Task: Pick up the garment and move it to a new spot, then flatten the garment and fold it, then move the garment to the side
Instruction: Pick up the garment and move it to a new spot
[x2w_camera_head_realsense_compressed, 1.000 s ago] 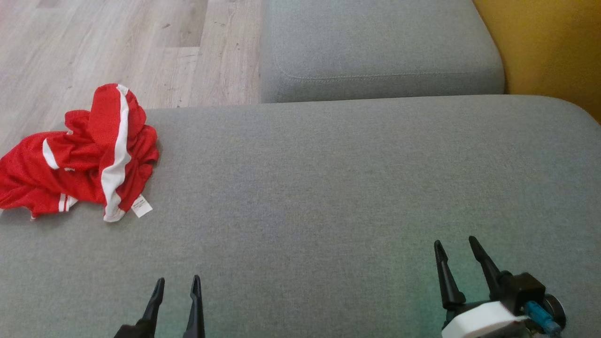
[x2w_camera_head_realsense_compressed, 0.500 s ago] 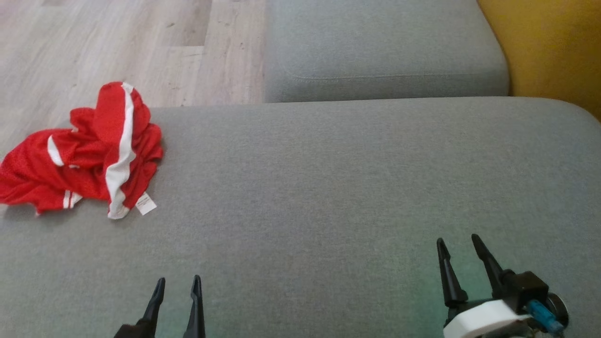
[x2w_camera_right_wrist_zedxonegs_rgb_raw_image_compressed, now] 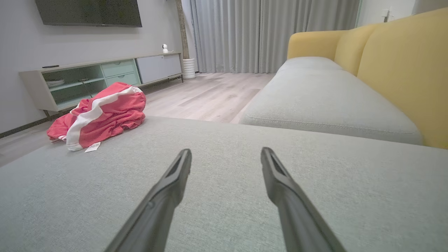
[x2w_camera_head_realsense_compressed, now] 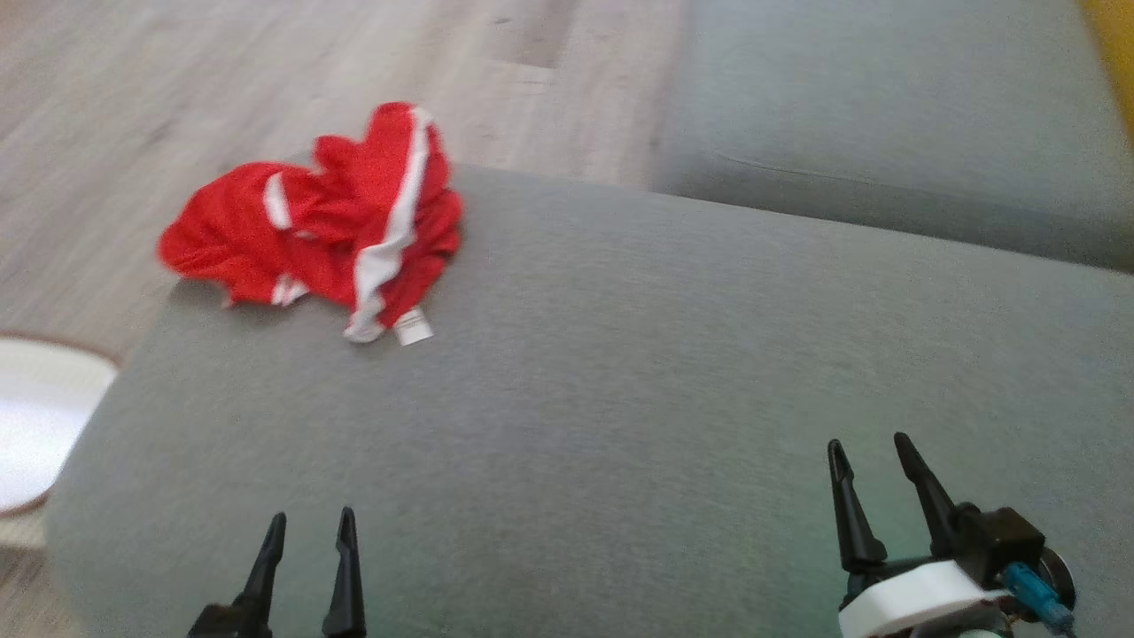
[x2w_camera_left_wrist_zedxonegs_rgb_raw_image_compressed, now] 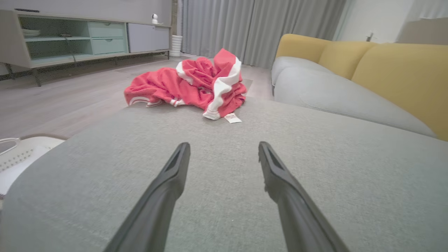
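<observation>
Left gripper (x2w_camera_head_realsense_compressed: 313, 514) and right gripper (x2w_camera_head_realsense_compressed: 867, 440): both sets of jaws apart, empty, low over the grey seat cushion (x2w_camera_head_realsense_compressed: 620, 354). Risk: the red striped garment (x2w_camera_head_realsense_compressed: 328, 221) sits crumpled at the cushion's far-left corner and seems to overhang the wood floor (x2w_camera_head_realsense_compressed: 133, 89). A nudge, or a pinch on just the care label (x2w_camera_head_realsense_compressed: 414, 326), would probably drag it off. Garment is well apart from both: 12 o'clock of the left jaws, 10 o'clock of the right.
</observation>
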Available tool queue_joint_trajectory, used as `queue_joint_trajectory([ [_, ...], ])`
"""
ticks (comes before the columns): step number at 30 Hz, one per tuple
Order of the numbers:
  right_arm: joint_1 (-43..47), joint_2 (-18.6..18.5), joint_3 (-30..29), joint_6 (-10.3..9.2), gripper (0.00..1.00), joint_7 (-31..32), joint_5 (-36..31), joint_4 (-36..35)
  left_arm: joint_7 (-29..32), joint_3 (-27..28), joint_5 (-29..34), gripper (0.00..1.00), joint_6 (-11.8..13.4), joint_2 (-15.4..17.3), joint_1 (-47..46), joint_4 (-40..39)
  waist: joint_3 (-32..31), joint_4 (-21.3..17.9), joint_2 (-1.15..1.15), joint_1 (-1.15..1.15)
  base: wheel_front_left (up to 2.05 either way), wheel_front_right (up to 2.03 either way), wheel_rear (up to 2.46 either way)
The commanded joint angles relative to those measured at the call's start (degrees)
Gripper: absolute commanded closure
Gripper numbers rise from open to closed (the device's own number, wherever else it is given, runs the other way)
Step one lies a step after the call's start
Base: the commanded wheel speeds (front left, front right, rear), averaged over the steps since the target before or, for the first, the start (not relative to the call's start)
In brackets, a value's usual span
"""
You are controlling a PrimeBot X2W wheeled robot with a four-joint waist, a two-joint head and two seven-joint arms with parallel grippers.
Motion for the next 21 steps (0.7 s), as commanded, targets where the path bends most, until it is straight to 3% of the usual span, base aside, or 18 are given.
queue_joint_trajectory([
  [1, -2.6, -0.5, 1.6, 0.44, 0.0, -0.8, 0.5, -2.0, -0.2, 1.7, -0.5, 0.0, 0.3, 0.6, -3.2, -2.3, 0.0, 4.8, 0.0, 0.0, 0.0, 0.0, 0.0],
  [6, -3.3, -0.5, 2.2, 0.44, 0.0, -0.8, 0.8, -1.9, 0.2, 2.0, -0.9, 0.0, 0.6, 1.0, -2.8, -3.7, 0.5, 8.9, 0.0, 0.0, 0.0, 0.0, 0.0],
  [21, -4.2, -0.5, 2.6, 0.44, 0.0, -0.8, -0.1, -1.7, -0.1, 3.8, -2.9, 0.0, 1.7, 1.7, -2.2, -6.7, 2.2, 9.1, 0.0, 0.0, 0.0, 0.0, 0.0],
])
